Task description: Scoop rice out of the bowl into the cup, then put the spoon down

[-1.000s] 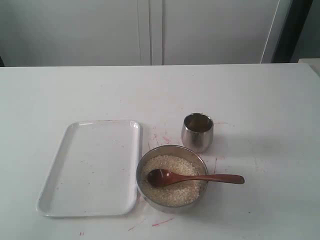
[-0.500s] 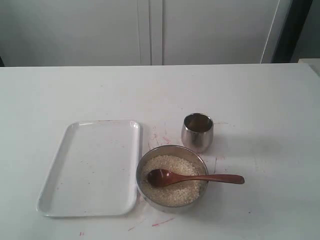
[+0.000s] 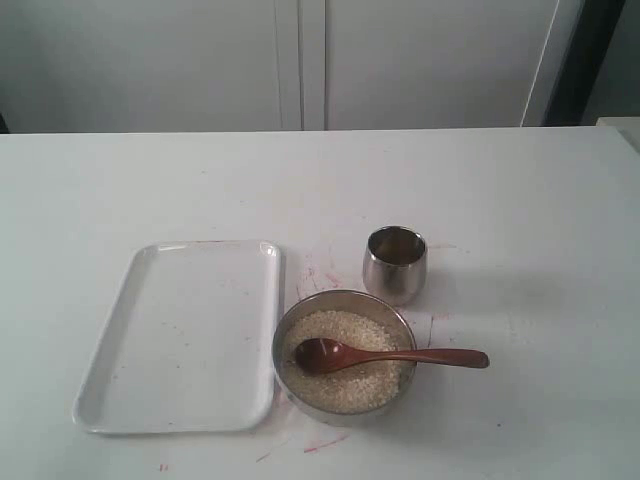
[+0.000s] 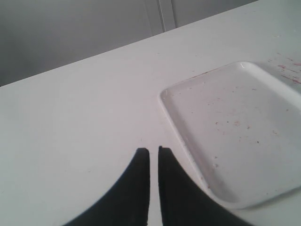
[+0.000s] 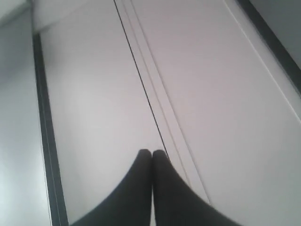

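The table [image 3: 520, 200] is big and white, and pale cupboard doors [image 3: 300, 60] stand behind it. No arm shows over the table in the exterior view, so I think the job is only just starting. The first thing to do is pick up the spoon [image 3: 400, 356].

The spoon lies across the bowl [image 3: 345, 419]. Its round head rests on the rice [image 3: 345, 390], and its long handle sticks out over the rim on the right side. The right gripper [image 5: 151, 153] is pinched tight with nothing in it, and it points at the cupboard doors. The left gripper [image 4: 153, 153] is held level, pointing forward, back from the tray [image 3: 180, 335]. Its fingers are almost together with a thin slit between them, and it holds nothing.

To do this well, the right gripper should spread its fingers first. Then it should come down on the part of the handle that pokes out past the rim. It should grab there softly and lift straight up, so the bowl does not tip or slide.

The bowl is near the front and is full of pale rice. The cup [image 3: 394, 272] stands just behind the bowl, a bit to the right. It looks dark inside, and I cannot see any rice in it. The tray holds only tiny specks.
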`<action>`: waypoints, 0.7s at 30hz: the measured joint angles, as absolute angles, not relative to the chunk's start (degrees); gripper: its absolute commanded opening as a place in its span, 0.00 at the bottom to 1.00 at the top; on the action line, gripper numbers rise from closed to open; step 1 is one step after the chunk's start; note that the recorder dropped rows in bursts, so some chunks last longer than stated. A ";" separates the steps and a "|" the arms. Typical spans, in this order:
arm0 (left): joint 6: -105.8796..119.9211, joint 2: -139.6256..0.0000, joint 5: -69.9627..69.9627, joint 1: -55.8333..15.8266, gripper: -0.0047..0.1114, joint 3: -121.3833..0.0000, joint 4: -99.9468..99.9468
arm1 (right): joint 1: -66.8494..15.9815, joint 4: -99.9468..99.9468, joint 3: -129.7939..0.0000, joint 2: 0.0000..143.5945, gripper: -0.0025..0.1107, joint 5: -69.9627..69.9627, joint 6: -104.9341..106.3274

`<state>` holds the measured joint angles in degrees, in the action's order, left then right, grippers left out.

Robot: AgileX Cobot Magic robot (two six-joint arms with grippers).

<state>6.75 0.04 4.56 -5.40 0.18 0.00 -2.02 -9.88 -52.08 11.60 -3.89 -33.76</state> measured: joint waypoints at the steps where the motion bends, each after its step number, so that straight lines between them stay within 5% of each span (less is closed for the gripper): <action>1: 6.75 0.04 4.56 -5.40 0.16 0.18 0.00 | -3.00 -9.77 -53.92 14.20 0.02 -7.61 -32.84; 9: 6.75 0.04 4.56 -5.40 0.16 0.18 0.00 | -10.31 28.06 -61.74 32.81 0.02 -36.16 19.77; 21: 6.75 0.04 4.56 -5.40 0.16 0.18 0.00 | -10.85 31.66 -62.09 49.81 0.02 -57.36 32.15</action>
<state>6.75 0.04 4.56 -5.40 0.18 0.00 -10.85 31.66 -62.09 49.81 -57.36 32.15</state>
